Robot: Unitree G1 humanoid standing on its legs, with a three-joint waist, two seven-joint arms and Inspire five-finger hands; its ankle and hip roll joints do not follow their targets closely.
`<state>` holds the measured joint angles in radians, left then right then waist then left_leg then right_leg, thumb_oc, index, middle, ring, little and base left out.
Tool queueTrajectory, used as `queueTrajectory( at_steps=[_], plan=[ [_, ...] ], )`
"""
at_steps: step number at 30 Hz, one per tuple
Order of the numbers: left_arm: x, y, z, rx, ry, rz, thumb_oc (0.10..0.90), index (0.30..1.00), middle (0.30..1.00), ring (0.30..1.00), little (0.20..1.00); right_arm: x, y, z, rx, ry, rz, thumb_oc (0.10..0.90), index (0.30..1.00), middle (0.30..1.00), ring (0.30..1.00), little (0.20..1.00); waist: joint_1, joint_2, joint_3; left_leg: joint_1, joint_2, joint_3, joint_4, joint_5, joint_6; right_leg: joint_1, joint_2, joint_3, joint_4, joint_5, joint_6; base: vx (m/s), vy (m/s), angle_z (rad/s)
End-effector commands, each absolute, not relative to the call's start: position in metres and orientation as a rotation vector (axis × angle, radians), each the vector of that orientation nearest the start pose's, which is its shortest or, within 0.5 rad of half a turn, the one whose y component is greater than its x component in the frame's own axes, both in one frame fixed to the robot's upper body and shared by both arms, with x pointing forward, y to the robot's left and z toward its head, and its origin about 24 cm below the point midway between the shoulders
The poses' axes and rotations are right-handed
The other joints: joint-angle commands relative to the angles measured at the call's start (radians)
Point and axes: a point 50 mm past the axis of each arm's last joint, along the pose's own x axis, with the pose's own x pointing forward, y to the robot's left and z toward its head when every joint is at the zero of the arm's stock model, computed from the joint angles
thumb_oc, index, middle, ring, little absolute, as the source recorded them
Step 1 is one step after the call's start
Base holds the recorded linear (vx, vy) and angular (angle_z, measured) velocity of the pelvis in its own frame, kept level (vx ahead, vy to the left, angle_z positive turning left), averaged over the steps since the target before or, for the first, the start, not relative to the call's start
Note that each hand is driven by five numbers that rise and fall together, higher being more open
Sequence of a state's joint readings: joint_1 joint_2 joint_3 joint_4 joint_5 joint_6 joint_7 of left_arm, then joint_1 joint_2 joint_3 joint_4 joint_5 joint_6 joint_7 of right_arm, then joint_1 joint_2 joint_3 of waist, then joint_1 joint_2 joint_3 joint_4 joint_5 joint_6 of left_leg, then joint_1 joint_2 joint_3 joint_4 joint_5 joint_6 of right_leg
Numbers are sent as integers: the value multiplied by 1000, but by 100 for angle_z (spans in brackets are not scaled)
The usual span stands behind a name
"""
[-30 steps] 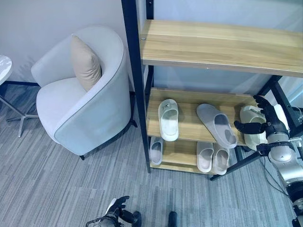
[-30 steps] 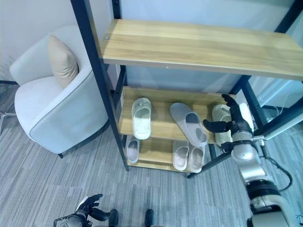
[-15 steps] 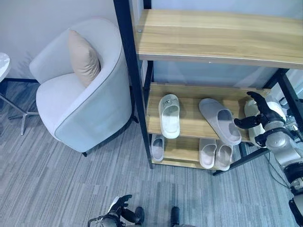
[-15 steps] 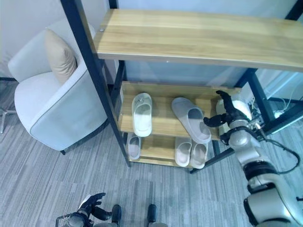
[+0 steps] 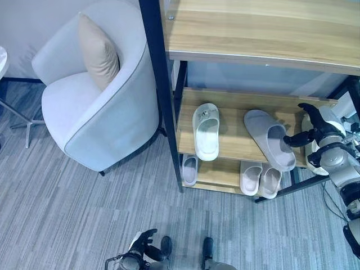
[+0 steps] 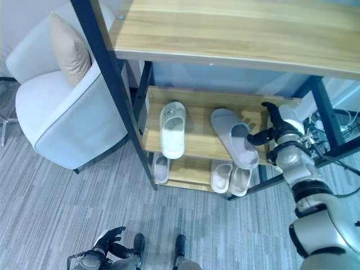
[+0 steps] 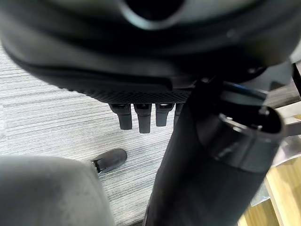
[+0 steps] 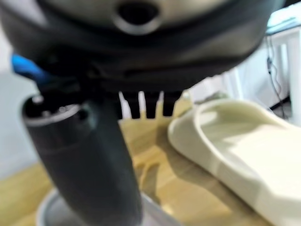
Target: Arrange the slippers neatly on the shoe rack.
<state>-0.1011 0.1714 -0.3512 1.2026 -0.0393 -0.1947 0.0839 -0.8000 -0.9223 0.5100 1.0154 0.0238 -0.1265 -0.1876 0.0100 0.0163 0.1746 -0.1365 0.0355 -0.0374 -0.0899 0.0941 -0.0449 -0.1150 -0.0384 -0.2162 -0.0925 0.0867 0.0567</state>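
At the right edge of the frame, the right hand (image 5: 315, 133) sits at the middle shelf (image 5: 232, 143) of the shoe rack, fingers spread, thumb touching the angled grey slipper (image 5: 270, 139). A cream slipper (image 8: 244, 146) lies just beside it. The left hand (image 5: 140, 247) hangs relaxed at bottom centre.

Shoe rack (image 5: 169, 101): black metal frame, light wood-grain shelves. Middle shelf: white slipper (image 5: 206, 131) near the left edge, pale grey slipper (image 5: 270, 139) mid-shelf, cream slipper (image 8: 244, 150) at the right edge. Bottom shelf: small white slipper (image 5: 189, 169) at the left edge, off-white pair (image 5: 260, 179) toward the right edge. Right hand (image 5: 313, 132) dark; left hand (image 5: 142, 247) dark with a white back-of-hand cover. Armchair (image 5: 95, 112) light grey, cushion (image 5: 98, 53) beige. Floor (image 5: 67, 214) grey carpet with fine striped pattern.
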Motion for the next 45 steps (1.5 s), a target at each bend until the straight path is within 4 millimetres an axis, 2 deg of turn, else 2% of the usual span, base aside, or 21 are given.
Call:
queueTrajectory(
  at_steps=[1,4,11,15,16,17,18,25,26,27,29,31,32,33,34,36,37,39,40,42,45],
  plan=[
    [116,190,-160,443,1010,-183,800,900,900,900,900,352,-359,215,-1029,-66,-464,800,900,900,900,900,38,-72,-10,-17,-11,-5,3,-42,-41,6,-36,42,5,-84,90,22,-1,12],
    [117,190,-159,445,1005,-185,800,900,900,900,900,352,-359,212,-1013,-61,-461,800,900,900,900,900,41,-74,-5,-22,-10,-11,3,-40,-42,4,-36,37,5,-85,89,18,-4,10],
    [122,189,-158,446,996,-184,800,900,900,900,900,354,-353,208,-796,-114,-465,800,900,900,900,900,53,-84,5,-28,-11,-22,3,-42,-45,1,-38,23,5,-87,90,22,-5,7],
    [121,189,-158,447,1001,-187,800,900,900,900,900,354,-353,203,-781,-105,-462,800,900,900,900,900,56,-88,5,-22,-13,-26,3,-45,-44,7,-39,19,5,-89,90,7,1,1],
    [121,190,-158,447,1000,-185,800,900,900,900,900,354,-353,200,-777,-95,-457,773,860,860,860,860,58,-90,5,-19,-13,-29,3,-46,-43,11,-40,17,5,-88,90,0,0,0],
    [121,190,-158,447,1001,-185,800,900,900,900,900,354,-353,200,-776,-95,-457,540,509,509,509,509,58,-90,5,-18,-13,-29,3,-46,-43,12,-40,17,5,-88,90,0,0,0],
    [121,190,-158,447,1002,-185,800,900,900,900,900,354,-353,198,-765,-90,-455,400,300,300,300,300,59,-91,4,-17,-13,-30,3,-47,-43,13,-41,16,5,-89,90,0,0,0],
    [120,191,-159,451,1010,-188,800,900,900,900,900,348,-356,173,-630,-46,-457,400,300,300,300,300,60,-97,-1,3,-16,-30,3,-59,-40,32,-44,11,5,-91,91,1,1,1],
    [120,190,-159,448,1013,-186,800,900,900,900,900,346,-353,167,-565,-62,-458,400,300,300,300,300,55,-97,-3,10,-16,-28,3,-63,-38,37,-44,13,5,-92,91,2,18,7],
    [120,190,-159,453,1018,-185,800,900,900,900,900,343,-348,161,-379,-121,-469,400,300,300,300,300,50,-97,-6,19,-15,-25,3,-67,-36,45,-44,16,5,-94,90,10,21,6],
    [120,189,-159,457,1022,-192,800,900,900,900,900,338,-337,163,-300,-206,-434,400,300,300,300,300,43,-97,-12,31,-14,-22,3,-73,-35,54,-44,18,5,-96,91,2,10,2],
    [117,191,-160,450,1032,-184,800,900,900,900,900,327,-321,158,-261,-279,-381,400,300,300,300,300,35,-97,-20,46,-14,-19,3,-81,-31,66,-43,21,5,-100,90,-9,14,-5],
    [115,194,-161,437,1047,-156,800,900,900,900,900,313,-314,158,-194,-359,-373,400,300,300,300,300,27,-93,-32,60,-14,-17,3,-89,-29,78,-43,21,5,-104,89,0,0,0],
    [114,195,-161,440,1048,-157,800,900,900,900,900,312,-315,157,-194,-357,-376,400,300,300,300,300,29,-95,-32,61,-14,-17,3,-89,-29,80,-43,21,5,-105,89,23,-3,5],
    [115,200,-160,432,1052,-125,800,900,900,900,900,298,-308,151,-113,-407,-372,400,300,300,300,300,23,-91,-45,79,-15,-18,3,-97,-26,95,-43,21,5,-109,87,0,0,0],
    [115,203,-159,431,1051,-113,800,900,900,900,900,292,-306,150,-106,-422,-369,400,300,300,300,300,23,-90,-51,88,-15,-18,3,-101,-25,104,-43,22,5,-112,86,2,-1,-3],
    [116,207,-158,428,1041,-91,800,900,900,900,900,282,-296,146,-113,-441,-329,400,300,300,300,300,16,-86,-63,107,-13,-15,3,-108,-22,120,-42,26,5,-118,83,-3,-11,-5],
    [115,209,-157,412,1034,-84,800,900,900,900,900,267,-290,141,-144,-443,-293,400,300,300,300,300,10,-81,-74,128,-10,-13,3,-116,-20,139,-40,27,5,-125,82,2,-8,2],
    [114,209,-157,413,1035,-86,800,900,900,900,900,266,-290,140,-144,-441,-294,400,300,300,300,300,11,-81,-75,130,-10,-13,3,-117,-20,141,-40,27,5,-125,82,32,-20,-2],
    [111,207,-158,410,1041,-95,800,900,900,900,900,257,-267,127,-98,-430,-202,400,300,300,300,300,0,-76,-86,172,-4,-5,3,-128,-16,181,-33,35,5,-138,73,31,-31,-14],
    [107,207,-160,403,1060,-92,800,900,900,900,900,242,-254,121,-83,-420,-134,400,300,300,300,300,-11,-74,-88,204,0,2,3,-135,-13,209,-27,42,7,-149,66,3,-42,-6]
  ],
)
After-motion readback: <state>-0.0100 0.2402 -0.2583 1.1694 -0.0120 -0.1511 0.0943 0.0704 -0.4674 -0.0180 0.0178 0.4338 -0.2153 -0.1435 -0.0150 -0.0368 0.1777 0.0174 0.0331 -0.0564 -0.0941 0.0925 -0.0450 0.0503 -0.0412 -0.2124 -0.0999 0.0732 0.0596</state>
